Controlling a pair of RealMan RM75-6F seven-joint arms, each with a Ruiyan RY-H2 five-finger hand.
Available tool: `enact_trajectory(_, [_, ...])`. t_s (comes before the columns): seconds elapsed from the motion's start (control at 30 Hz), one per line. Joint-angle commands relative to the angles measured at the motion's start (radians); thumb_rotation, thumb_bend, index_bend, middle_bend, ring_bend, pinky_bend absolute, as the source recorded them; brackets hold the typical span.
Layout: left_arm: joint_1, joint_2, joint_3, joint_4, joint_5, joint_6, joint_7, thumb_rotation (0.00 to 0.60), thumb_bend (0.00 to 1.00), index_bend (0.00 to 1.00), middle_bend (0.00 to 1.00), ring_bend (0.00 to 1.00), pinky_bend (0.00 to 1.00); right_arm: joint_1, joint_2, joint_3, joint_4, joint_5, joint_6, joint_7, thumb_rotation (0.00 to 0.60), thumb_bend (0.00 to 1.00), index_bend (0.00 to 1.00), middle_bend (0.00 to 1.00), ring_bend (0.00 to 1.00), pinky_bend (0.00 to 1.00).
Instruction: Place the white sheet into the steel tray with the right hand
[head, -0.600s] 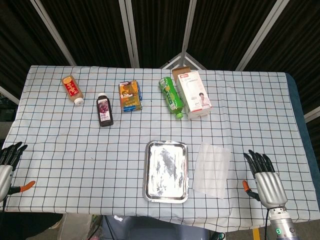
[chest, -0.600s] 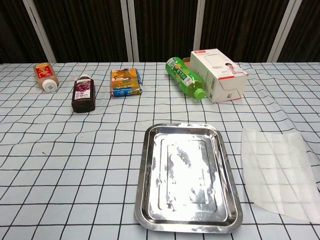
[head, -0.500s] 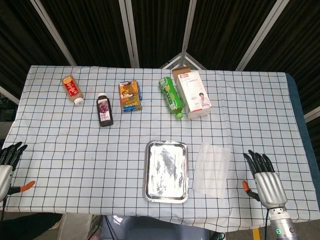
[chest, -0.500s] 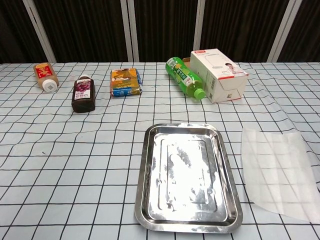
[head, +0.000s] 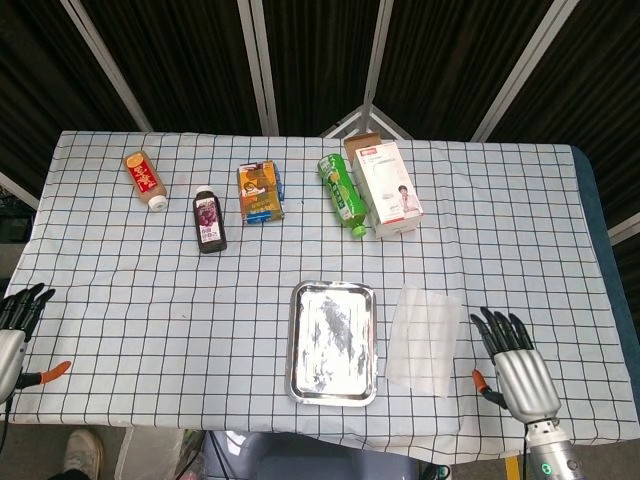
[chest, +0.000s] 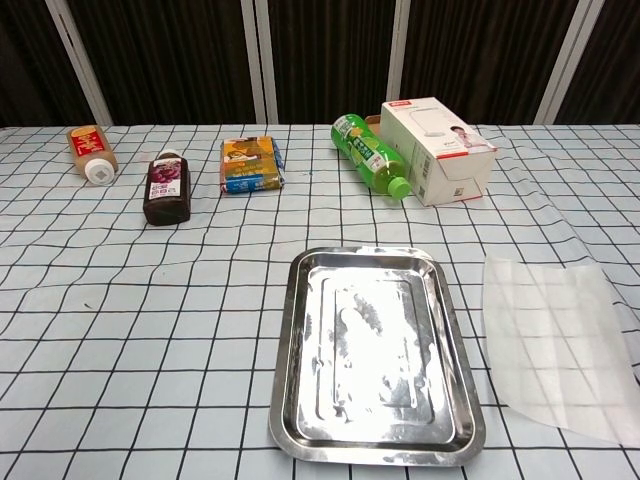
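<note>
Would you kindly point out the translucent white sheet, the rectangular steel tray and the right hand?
translucent white sheet (head: 425, 338), head view, its middle
rectangular steel tray (chest: 288, 345), chest view, left rim
right hand (head: 518, 367), head view, back of hand

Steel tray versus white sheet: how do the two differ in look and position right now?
The steel tray is shiny, opaque metal with a raised rim; the white sheet is thin and translucent, the tablecloth grid showing through it. The tray is the larger in the chest view. The sheet lies nearer the right hand. Both lie flat near the table's front edge, side by side, apart.
</note>
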Motion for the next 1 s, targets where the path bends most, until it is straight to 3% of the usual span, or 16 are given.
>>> enact_trajectory(0.03, [-0.001, 0.000, -0.001, 0.000, 0.001, 0.001, -0.002, 0.600, 0.00, 0.00, 0.00, 0.00, 0.00, 0.007, -0.026, -0.015, -0.008, -0.004, -0.028, -0.044, 0.600, 0.42, 0.00, 0.00, 0.00, 0.00])
enact_trajectory(0.63, [-0.003, 0.004, -0.011, 0.000, -0.008, 0.003, -0.029, 0.600, 0.00, 0.00, 0.00, 0.00, 0.00, 0.005, -0.173, -0.080, 0.012, 0.028, -0.131, -0.281, 0.600, 0.42, 0.00, 0.00, 0.00, 0.00])
enact_trajectory(1.0, [-0.001, 0.005, -0.011, 0.000, -0.006, 0.008, -0.032, 0.600, 0.00, 0.00, 0.00, 0.00, 0.00, -0.006, -0.230, -0.080, 0.050, 0.081, -0.146, -0.375, 0.600, 0.42, 0.00, 0.00, 0.00, 0.00])
